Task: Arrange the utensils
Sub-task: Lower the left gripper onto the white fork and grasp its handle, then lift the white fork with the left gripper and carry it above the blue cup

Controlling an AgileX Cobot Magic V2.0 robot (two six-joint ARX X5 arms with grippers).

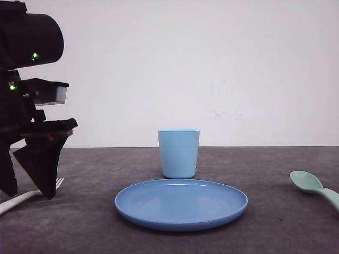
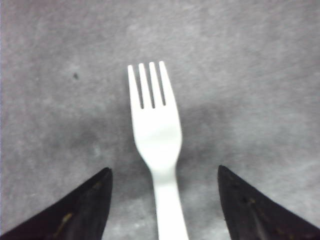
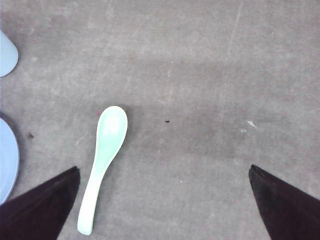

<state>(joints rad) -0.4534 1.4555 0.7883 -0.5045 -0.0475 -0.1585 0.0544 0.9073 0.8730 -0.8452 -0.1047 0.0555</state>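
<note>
The white fork [image 2: 156,140] lies flat on the grey table, tines pointing away from my left gripper [image 2: 164,169]. That gripper is open, a dark finger [image 2: 85,212] on each side of the fork's handle and neither touching it. In the front view the left gripper [image 1: 29,193] hangs low over the fork [image 1: 16,201] at the far left. The mint-green spoon [image 3: 106,152] lies bowl up, close to one finger [image 3: 45,210] of my open right gripper [image 3: 163,168], which holds nothing. In the front view the spoon [image 1: 312,186] sits at the table's right edge.
A round blue plate [image 1: 181,211] rests at the table's centre front, with a light blue cup [image 1: 179,153] upright just behind it. The plate's rim [image 3: 7,157] and the cup's edge [image 3: 6,52] appear beside the spoon. A white wall stands behind the table.
</note>
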